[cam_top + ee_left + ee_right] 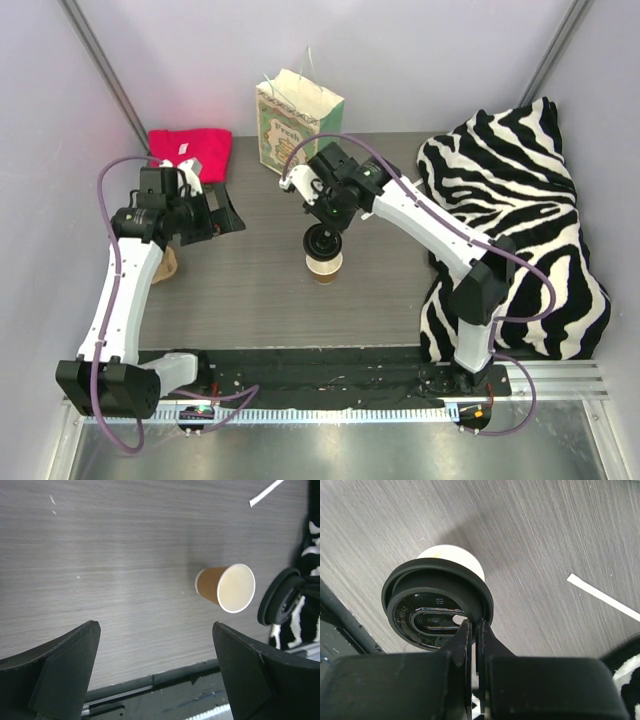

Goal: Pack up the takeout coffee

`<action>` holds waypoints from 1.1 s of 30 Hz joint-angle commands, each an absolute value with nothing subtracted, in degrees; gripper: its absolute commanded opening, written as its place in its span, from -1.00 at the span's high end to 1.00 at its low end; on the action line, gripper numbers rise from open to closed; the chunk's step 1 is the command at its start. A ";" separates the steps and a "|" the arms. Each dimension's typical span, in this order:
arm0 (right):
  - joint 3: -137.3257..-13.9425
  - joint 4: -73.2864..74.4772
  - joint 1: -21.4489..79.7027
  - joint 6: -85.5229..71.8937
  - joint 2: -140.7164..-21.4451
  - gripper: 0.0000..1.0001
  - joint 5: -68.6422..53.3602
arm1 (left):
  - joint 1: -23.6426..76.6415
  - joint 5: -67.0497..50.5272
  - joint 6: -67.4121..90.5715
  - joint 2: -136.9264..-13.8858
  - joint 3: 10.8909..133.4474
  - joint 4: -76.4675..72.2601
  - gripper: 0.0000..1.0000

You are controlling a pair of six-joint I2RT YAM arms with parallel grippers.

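**Cup.** A small tan kraft-paper cup [323, 264] with a pale inside is stood upright and open on the grey wood-grain table [250, 290], near its middle.

**Lid.** A round black plastic lid [437, 605] is pinched by its rim in the right gripper [474, 630], whose jaws are closed tight on it. It is held tilted just over the cup mouth and is not seated.

**Left gripper** [154, 630]. Spread fully wide, with nothing held, and kept well apart from the cup.

**Bag.** A white-and-green paper bag with handles [297, 122] is stood upright at the far edge.

**Progress, as judged.** Early. The lid is being brought to the cup, and capping, lifting and bagging are left.

**Obscured.**
- The bag's interior cannot be seen.
- A tan object [165, 265] beneath the left arm is mostly covered and is not identified.

**Also listed.**
- Red folded cloth [190, 150]
- Zebra-striped fabric [520, 230]
- White paper strip [602, 597]
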State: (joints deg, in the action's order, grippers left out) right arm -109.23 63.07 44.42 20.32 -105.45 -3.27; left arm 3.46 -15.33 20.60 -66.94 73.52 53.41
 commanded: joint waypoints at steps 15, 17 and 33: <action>-114.69 67.85 46.85 20.66 -112.23 0.98 1.05 | 0.26 -39.72 30.49 -67.32 63.55 38.78 -0.99; -114.96 67.94 46.76 20.48 -112.67 0.98 1.14 | 0.26 -41.13 32.16 -67.50 62.23 37.10 -0.99; -116.37 68.12 47.02 20.39 -115.49 0.93 1.85 | 0.26 -47.11 39.02 -66.97 55.90 25.31 -0.93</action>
State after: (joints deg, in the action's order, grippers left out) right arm -113.91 67.96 46.52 20.80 -115.37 0.49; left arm 0.45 -44.25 37.32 -67.99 55.88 30.15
